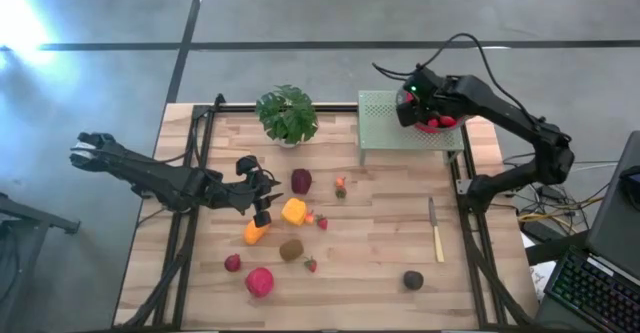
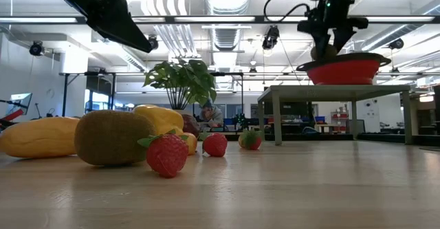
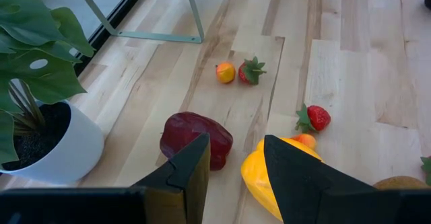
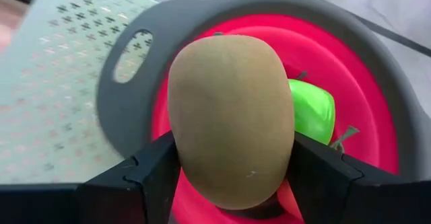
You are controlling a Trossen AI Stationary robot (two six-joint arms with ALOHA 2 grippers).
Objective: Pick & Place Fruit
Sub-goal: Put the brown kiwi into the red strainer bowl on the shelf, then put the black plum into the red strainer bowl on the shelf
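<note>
Gripping a brown kiwi (image 4: 231, 120) between both fingers, right end effector (image 4: 232, 177) hung directly over the red bowl (image 4: 350, 96) on the green perforated stand (image 1: 385, 113). Just beneath the kiwi, inside that bowl, lay a green fruit (image 4: 313, 109). Seen from desk height, poised just above the bowl rim (image 2: 344, 69).

Over the desk (image 1: 380, 263), left end effector (image 3: 232, 173) hovered well above the surface with fingers narrowly parted, holding nothing. Ahead of and below its fingertips sat a maroon fruit (image 3: 195, 138) and a yellow fruit (image 3: 269, 173), well clear of the tips. Farther ahead lay a strawberry (image 3: 314, 118), then a small orange fruit (image 3: 225, 72) beside another strawberry (image 3: 252, 71). Off to one side stood the potted plant (image 3: 40, 116). Well away lay the knife (image 1: 435, 231).
</note>
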